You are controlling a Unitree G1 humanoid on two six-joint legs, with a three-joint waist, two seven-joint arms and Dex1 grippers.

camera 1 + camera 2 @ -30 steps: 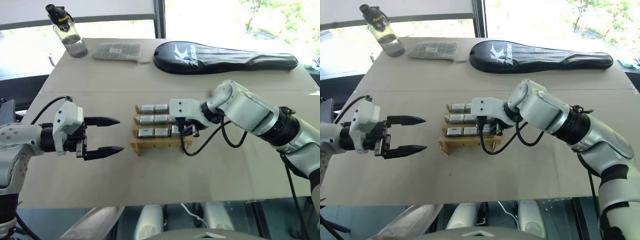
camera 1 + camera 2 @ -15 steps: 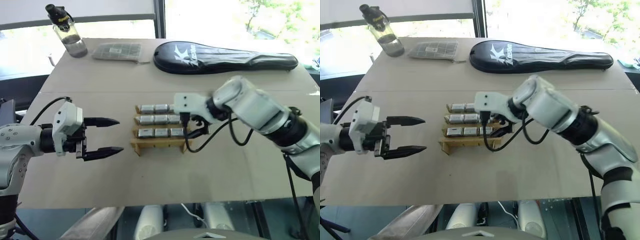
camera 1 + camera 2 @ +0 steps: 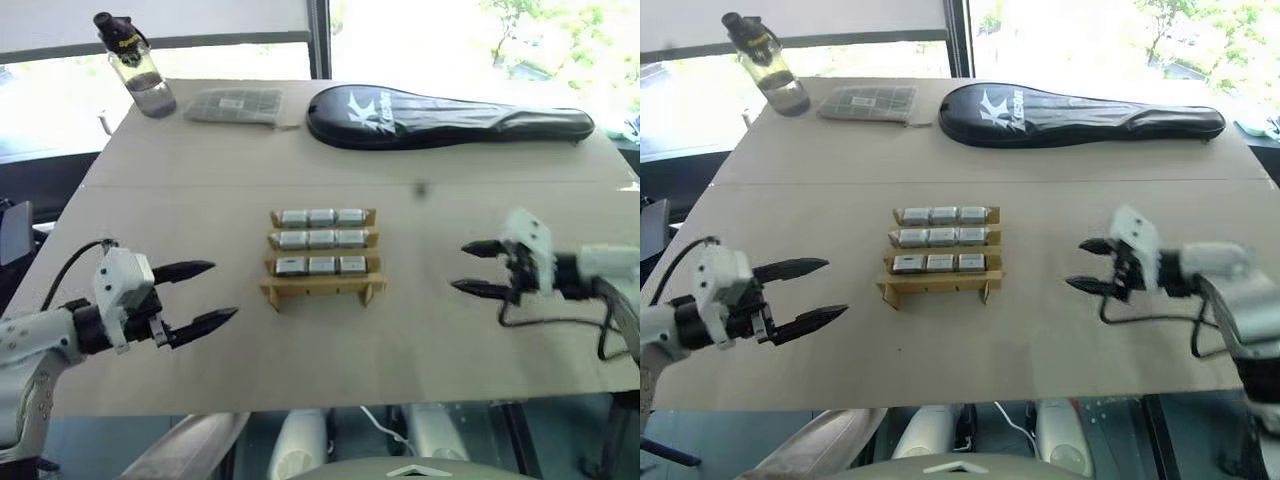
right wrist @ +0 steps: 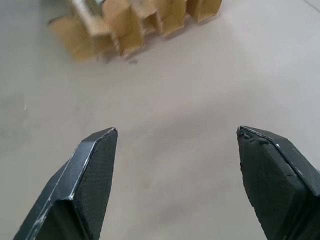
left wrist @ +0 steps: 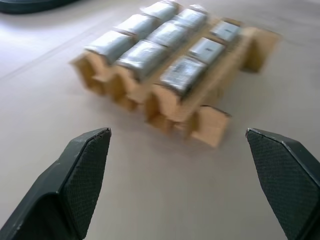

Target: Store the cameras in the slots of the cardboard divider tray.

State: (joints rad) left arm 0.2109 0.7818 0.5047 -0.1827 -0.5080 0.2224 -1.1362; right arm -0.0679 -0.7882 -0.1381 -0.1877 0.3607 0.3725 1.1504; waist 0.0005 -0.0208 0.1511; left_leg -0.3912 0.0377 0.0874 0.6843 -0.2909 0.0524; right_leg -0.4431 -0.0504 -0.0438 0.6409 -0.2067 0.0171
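In the left eye view the cardboard divider tray [image 3: 322,255] sits mid-bench, all 9 slots holding cameras [image 3: 321,240], between the left pincer [image 3: 196,294] and right pincer [image 3: 482,268], both spread wide and empty. The left wrist view puts the tray just ahead of that pincer's fingers, rows running away; the right wrist view shows it farther off.

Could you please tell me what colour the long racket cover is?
The racket cover is black with white lettering, clearest in the right eye view.

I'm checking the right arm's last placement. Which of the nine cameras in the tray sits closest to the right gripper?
The camera at the right end of the front row of the cardboard divider tray; the other cameras lie further left or further back from the open right gripper.
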